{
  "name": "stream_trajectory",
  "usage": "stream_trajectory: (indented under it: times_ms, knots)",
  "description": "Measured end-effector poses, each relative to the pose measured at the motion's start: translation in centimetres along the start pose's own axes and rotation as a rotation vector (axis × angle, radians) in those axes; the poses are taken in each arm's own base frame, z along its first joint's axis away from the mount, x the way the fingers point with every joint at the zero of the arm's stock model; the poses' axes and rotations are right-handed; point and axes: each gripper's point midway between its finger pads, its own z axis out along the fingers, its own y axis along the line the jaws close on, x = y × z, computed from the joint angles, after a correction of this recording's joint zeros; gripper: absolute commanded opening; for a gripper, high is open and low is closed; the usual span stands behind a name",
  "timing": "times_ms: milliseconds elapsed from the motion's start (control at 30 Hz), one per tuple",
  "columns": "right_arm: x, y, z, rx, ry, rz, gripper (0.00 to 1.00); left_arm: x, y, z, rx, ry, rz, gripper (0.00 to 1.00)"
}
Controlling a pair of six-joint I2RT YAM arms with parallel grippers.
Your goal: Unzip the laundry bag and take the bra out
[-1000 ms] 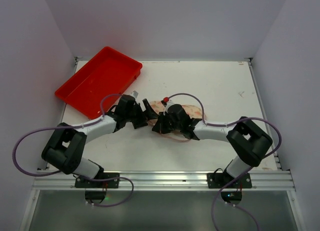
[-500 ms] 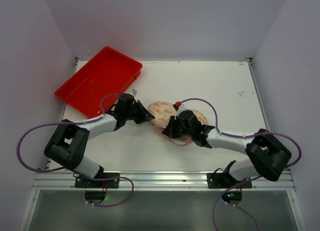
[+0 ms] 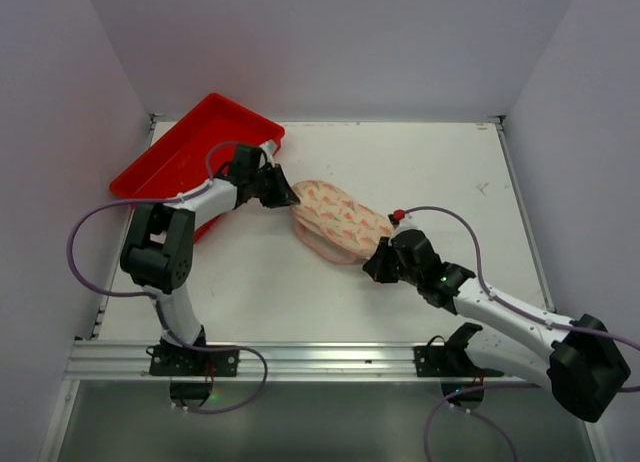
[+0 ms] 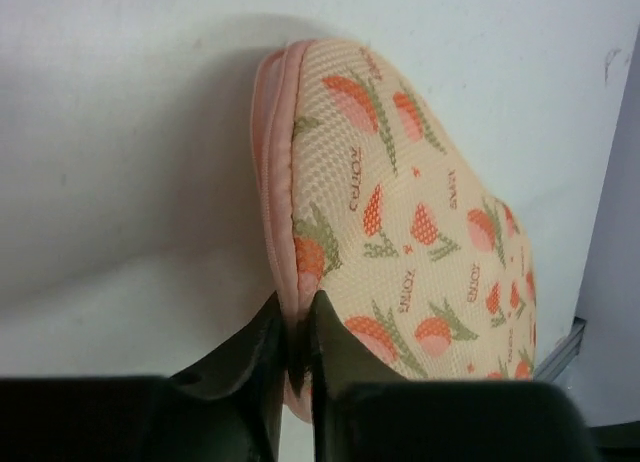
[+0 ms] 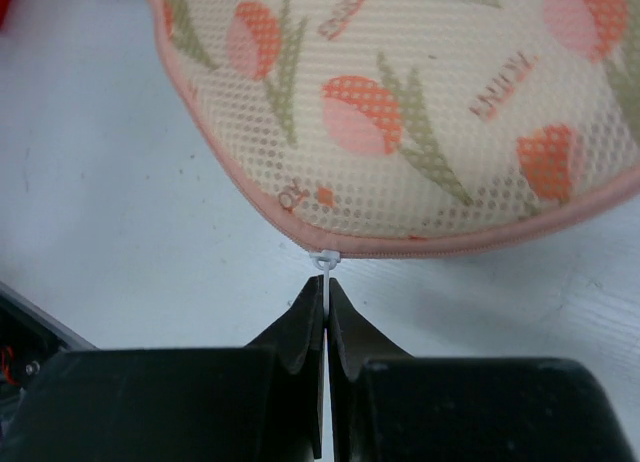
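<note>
The laundry bag (image 3: 340, 220) lies mid-table, cream mesh with orange-red prints and a pink zip edge, and looks closed. My left gripper (image 3: 290, 195) is at its far-left end. In the left wrist view the gripper (image 4: 297, 332) is shut on the pink edging of the bag (image 4: 420, 212). My right gripper (image 3: 374, 270) is at the bag's near-right edge. In the right wrist view it (image 5: 327, 287) pinches the small white zip pull (image 5: 326, 261) that hangs from the bag's (image 5: 420, 102) pink zip. The bra is hidden.
A red plastic tray (image 3: 170, 167) sits at the far left corner, tilted over the table edge, with my left arm running along its near-right side. White walls close in the table on three sides.
My left gripper closed on the bag's end and moved toward the far left. My right gripper, still shut on the zip pull, travelled right and toward the near edge.
</note>
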Motion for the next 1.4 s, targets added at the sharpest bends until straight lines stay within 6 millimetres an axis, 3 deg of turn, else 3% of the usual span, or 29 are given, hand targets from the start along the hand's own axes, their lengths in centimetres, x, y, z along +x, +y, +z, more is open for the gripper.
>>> stream_trajectory:
  times_ms: [67,100,167,300,567,667,767,867,900,967,1000,1100,1200,1333,1400]
  knots:
    - [0.3,0.6,0.3,-0.035,0.02,-0.002,0.0,-2.0,-1.1,0.9,0.026,-0.014,0.037,0.55]
    - [0.4,1.0,0.6,-0.049,0.03,-0.003,0.0,-2.7,-1.5,1.1,0.036,-0.023,0.044,0.79]
    - [1.2,1.6,1.5,-0.066,0.078,-0.008,0.0,-3.8,-2.4,1.2,0.064,-0.039,0.056,0.97]
    - [1.4,4.1,3.9,-0.123,0.14,-0.017,0.0,-3.4,-2.7,0.5,0.075,-0.048,0.019,1.0]
    - [-0.1,11.0,7.6,-0.301,0.155,-0.031,0.0,4.8,-1.2,-4.2,0.034,-0.01,-0.092,1.0]
    - [0.1,12.4,8.1,-0.337,0.16,-0.044,0.0,8.0,-2.3,-4.4,0.061,0.014,-0.095,0.96]
    - [0.8,12.8,8.2,-0.348,0.172,-0.053,0.0,10.2,-3.6,-3.7,0.089,0.046,-0.098,0.85]
    - [1.1,13.0,8.1,-0.352,0.179,-0.058,0.0,10.4,-4.3,-3.1,0.103,0.04,-0.113,0.54]
    - [1.2,13.0,8.1,-0.353,0.179,-0.058,0.0,10.3,-4.2,-2.9,0.099,0.035,-0.12,0.3]
    - [1.4,12.7,7.8,-0.348,0.175,-0.058,0.0,10.1,-3.7,-2.6,0.078,0.022,-0.137,0.05]
    - [1.6,12.3,7.5,-0.344,0.175,-0.057,0.0,10.2,-3.5,-2.5,0.068,0.02,-0.141,0.01]
    - [2.2,10.2,5.8,-0.313,0.161,-0.051,0.0,10.4,-3.0,-2.4,0.049,0.017,-0.138,0.0]
    - [2.9,6.7,3.8,-0.253,0.15,-0.025,0.0,10.4,-2.9,-2.5,0.048,0.017,-0.135,0.0]
    - [2.2,1.5,0.9,-0.141,0.081,0.028,0.0,10.5,-2.7,-2.6,0.046,0.043,-0.101,0.0]
    - [1.3,0.8,-0.6,-0.138,0.026,0.034,0.0,10.6,-3.2,-2.4,0.051,0.09,-0.062,0.0]
